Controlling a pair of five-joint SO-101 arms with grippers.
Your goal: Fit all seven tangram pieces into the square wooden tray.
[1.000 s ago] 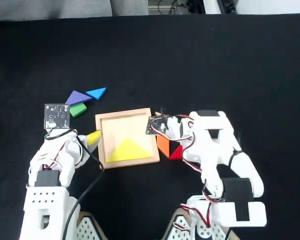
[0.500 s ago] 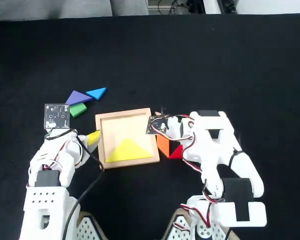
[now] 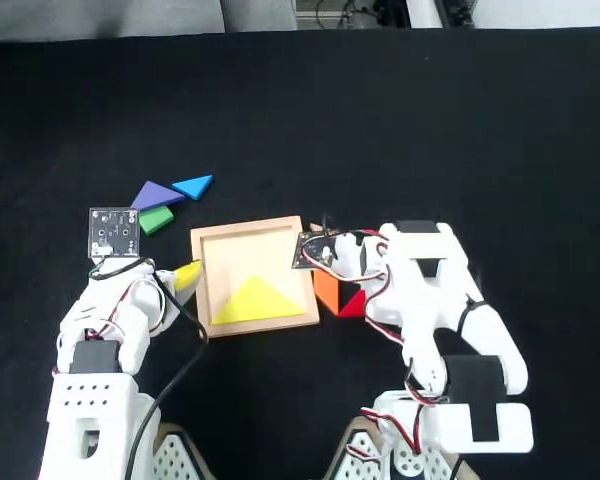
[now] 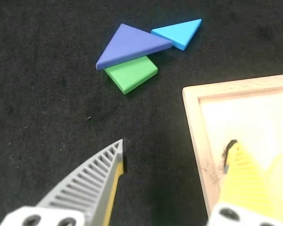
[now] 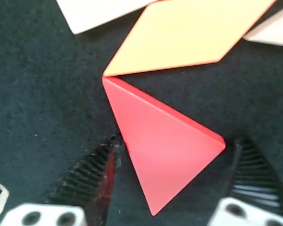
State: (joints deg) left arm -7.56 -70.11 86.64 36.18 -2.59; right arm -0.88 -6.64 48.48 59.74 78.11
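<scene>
High view: the black worktop [image 3: 400,120] carries everything, with two white arms side by side at its near edge. The left arm [image 3: 100,340] sits at the tray's left wall and the right arm [image 3: 435,300] at its right wall.

The square wooden tray [image 3: 245,226] lies flat around the middle of the worktop, closer to the near edge. Inside it, the yellow triangle [image 3: 257,298] rests with its long side along the near wall and its point toward the far wall.

The purple triangle [image 4: 129,44] lies off the tray's far left corner, toward the worktop's left edge. It overlaps the green square [image 4: 132,75] beneath it, and one tip touches the blue triangle [image 4: 179,32].

On the worktop just beside the tray's right wall lie the orange parallelogram [image 5: 188,33] and the red triangle [image 5: 160,141], which meet at a corner.

The left claw [image 4: 175,148] is released and grasps nothing. Its grey finger hangs over bare worktop outside the tray's left wall, and its yellow finger is over the tray's floor.

The right claw [image 5: 174,143] is also released. Its dark fingers [image 5: 92,172] stand spread on either side of the red triangle, and a thin gap shows at the triangle's corner.
</scene>
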